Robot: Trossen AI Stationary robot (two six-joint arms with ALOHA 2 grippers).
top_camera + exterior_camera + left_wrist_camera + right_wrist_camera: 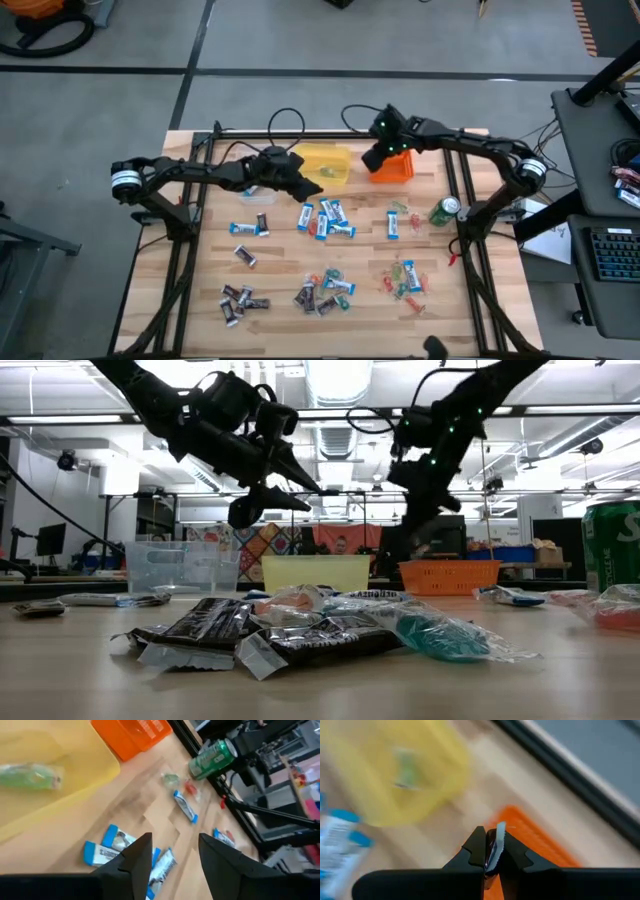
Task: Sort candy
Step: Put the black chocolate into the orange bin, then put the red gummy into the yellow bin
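high view: a pale wooden table (200,330) with a black frame stands on a grey floor, a desk with a keyboard (608,252) off to its right, as two dark arms reach in over three tubs set along its far edge. the left gripper (308,186) hangs beside the yellow tub (325,160), its fingers (140,855) parted and holding nothing in the left wrist view, where a green-wrapped sweet (30,775) lies inside that tub. the right gripper (372,158) hovers by the orange tub (395,168), its fingers pinched tight on a small pale-wrapped piece (496,845) in the right wrist view; what kind of sweet it is cannot be told. the candy (325,220) is scattered over the wood: blue-and-white bars near the middle, dark brown ones (240,298) toward the front left, small red, green and orange pieces (405,278) at front right. a green drinks can (444,211) stands on the table's right side. in the low view, a clear tub (180,565) stands to the left of the yellow one, crumpled dark wrappers (215,632) fill the foreground, and behind the table stretches a workshop with strip lights overhead, shelving, and a person (345,547) seated far back.
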